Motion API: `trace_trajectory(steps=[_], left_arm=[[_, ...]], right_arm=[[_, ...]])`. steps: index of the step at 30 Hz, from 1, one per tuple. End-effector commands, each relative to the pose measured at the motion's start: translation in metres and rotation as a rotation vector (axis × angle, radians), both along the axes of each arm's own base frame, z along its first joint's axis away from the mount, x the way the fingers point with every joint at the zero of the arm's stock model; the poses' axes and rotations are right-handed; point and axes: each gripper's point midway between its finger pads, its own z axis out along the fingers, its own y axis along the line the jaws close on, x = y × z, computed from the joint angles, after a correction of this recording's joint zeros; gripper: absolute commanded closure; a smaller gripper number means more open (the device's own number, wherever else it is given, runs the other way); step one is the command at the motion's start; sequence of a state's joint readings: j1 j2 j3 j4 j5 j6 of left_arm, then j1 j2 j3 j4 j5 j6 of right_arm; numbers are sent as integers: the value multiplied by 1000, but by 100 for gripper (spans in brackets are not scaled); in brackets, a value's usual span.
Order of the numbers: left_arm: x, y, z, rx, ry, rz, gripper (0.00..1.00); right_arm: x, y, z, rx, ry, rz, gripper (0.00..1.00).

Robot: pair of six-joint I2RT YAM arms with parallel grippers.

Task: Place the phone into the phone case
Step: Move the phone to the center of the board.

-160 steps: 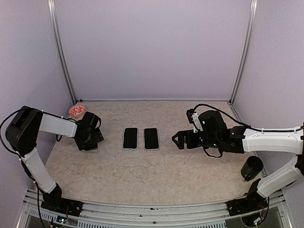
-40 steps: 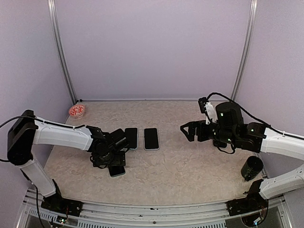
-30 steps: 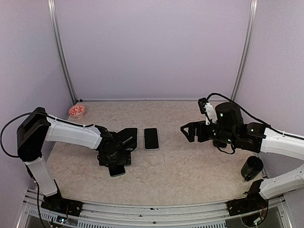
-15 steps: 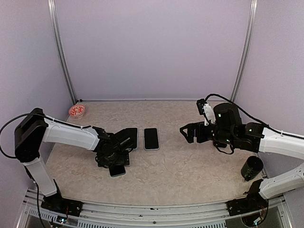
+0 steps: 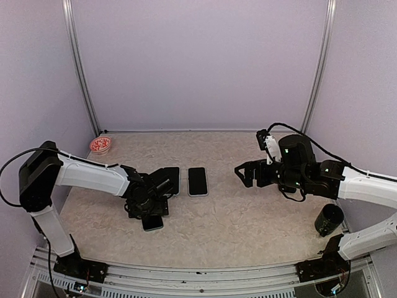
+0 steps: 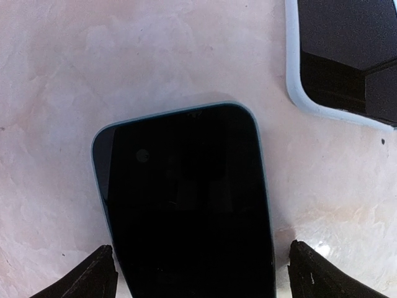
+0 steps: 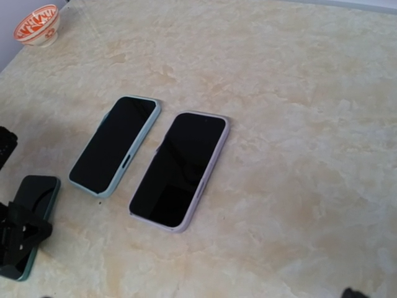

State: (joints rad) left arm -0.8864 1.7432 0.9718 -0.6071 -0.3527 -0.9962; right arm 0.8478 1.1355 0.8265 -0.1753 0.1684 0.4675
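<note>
Landmark: lilac-cased phone, flat and face up, mid bench.

Nearest the arm bases, well to its right: black cup, upright.

Near-left of the lilac-cased phone, well apart from it: near phone, teal rim, dark face up, flat on the bench. Top view hides its far end under the left claw. That claw sits between the near phone and the landmark's left neighbour.

Left wrist view: left claw fingers apart, one tip on each side of the near phone's width, with the phone running down between them. Left tip is just beside the rim, right tip shows a small gap, so not clamped. Can't tell whether that dark face is a screen or an empty case's inside.

Just left of the landmark, parallel, narrow gap: teal-cased phone, face up.

Right of the landmark, apart, similar depth: right claw, fingers spread, nothing between them, aimed toward it.

Far left of the landmark, back corner: red-patterned bowl.
</note>
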Motion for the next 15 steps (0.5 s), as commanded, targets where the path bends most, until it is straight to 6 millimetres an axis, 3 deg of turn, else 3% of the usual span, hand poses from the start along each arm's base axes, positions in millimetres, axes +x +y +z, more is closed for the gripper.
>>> trace_trajectory(steps=[1, 10, 15], left_arm=[[-3, 7, -18, 32, 56, -18, 9], [-17, 11, -20, 47, 96, -72, 30], [-37, 4, -15, 53, 116, -157, 32]], right_arm=[[5, -1, 17, 14, -27, -10, 1], [5, -3, 23, 9, -40, -15, 0], [8, -4, 27, -4, -55, -21, 1]])
